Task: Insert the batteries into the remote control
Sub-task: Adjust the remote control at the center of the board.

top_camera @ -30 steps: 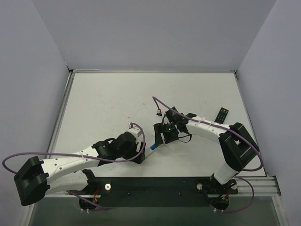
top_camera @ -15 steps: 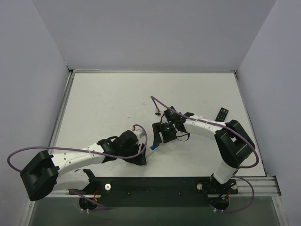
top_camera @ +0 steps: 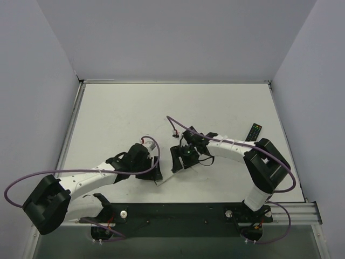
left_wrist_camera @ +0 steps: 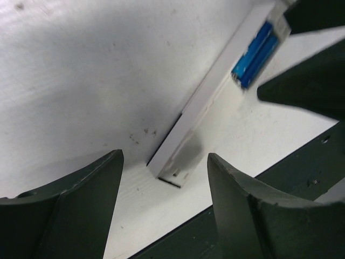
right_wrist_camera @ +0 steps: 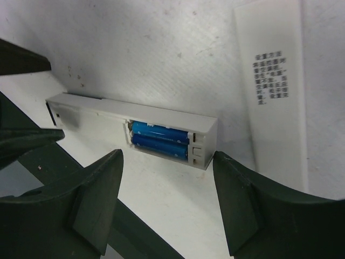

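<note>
**Remote control** (right_wrist_camera: pixel 97 116) – slim white bar, resting on the desk (top_camera: pixel 124 113) between the two claws. It is lying crosswise just ahead of the right claw (right_wrist_camera: pixel 167 154), with its open compartment showing. Its plain end is pointing into the gap of the left claw (left_wrist_camera: pixel 164 156). Whether it is lying flat or tipped on its long edge cannot be told.

**Batteries** (right_wrist_camera: pixel 160 139) – two blue cells, sitting side by side inside the compartment and looking fully seated. They are lying directly in front of the right claw's gap, and at the remote's far end as seen from the left claw.

**Cover strip** (right_wrist_camera: pixel 272 81) – flat white piece with printed text, lying on the desk beyond the right claw's right-hand finger, apart from the remote. It is judged to be the compartment lid, though this is not certain.

**Left claw** – released. Its fingers are standing either side of the remote's near end with bare desk showing on both sides, grasping nothing.

**Right claw** – released, its fingers spread before the compartment, grasping nothing.

**Black remote** (top_camera: pixel 254 131) – lying well apart from both claws, out beside the right arm, playing no part.

**Progress** – the loading itself is looking complete, with both cells in place. What appears to be remaining is refitting the lid, if the job is counting that.
</note>
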Robot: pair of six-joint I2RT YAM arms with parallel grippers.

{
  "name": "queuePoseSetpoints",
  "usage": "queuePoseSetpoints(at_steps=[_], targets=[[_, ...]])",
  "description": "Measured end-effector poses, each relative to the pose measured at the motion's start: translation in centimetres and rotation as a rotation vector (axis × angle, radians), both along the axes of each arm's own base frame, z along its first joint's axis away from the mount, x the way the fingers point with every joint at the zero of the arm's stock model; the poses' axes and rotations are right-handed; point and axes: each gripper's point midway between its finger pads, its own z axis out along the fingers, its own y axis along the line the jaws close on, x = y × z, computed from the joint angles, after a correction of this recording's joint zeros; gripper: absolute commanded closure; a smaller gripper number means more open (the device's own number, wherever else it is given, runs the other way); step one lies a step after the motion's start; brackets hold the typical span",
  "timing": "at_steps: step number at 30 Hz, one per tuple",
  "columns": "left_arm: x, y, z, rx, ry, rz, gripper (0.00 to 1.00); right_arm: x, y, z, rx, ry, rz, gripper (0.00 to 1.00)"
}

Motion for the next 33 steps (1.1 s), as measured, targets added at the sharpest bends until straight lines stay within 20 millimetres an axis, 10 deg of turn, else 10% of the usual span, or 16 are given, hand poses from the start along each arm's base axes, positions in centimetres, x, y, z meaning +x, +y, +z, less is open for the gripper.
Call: queuePoseSetpoints(at_steps=[16,27,33], targets=[[5.8,2.6,5.3,-0.143,-0.219,0.223,0.06,-4.8,0.5,0.0,-0.013,0.01,0.092,0.38],[6.7,9.8,16.0,-0.222,-0.658,0.495,0.03,2.5,-4.8,3.8,-0.21,-0.255,0.041,0.46],[5.4,14.1,19.9,-0.212,-0.867,0.596,0.03,4.2,-5.4,2.7,-0.329,-0.266,0.127,0.51]])
